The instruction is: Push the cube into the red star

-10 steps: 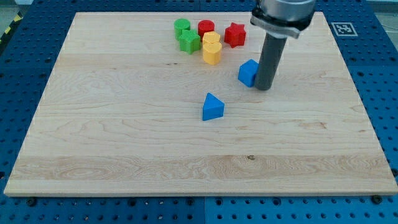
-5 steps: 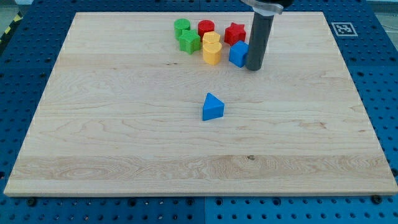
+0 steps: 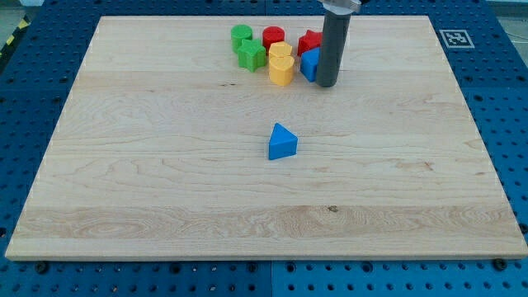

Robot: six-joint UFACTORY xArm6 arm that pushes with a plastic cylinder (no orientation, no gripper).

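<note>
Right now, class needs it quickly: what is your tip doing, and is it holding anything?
My tip: no jaws, holds nothing; it presses against the view's right side of the blue cube, which sits against the red star.

A pale wooden board (image 3: 165,165) with light grain is seen on a blue perforated table (image 3: 511,124). Two green blocks (image 3: 247,47), a red cylinder (image 3: 273,36), a red star (image 3: 309,40), two yellow blocks (image 3: 280,64), a blue cube (image 3: 309,64) and a blue triangular block (image 3: 282,142) are shown. A black-and-white marker (image 3: 452,38) is printed at the corner.
</note>
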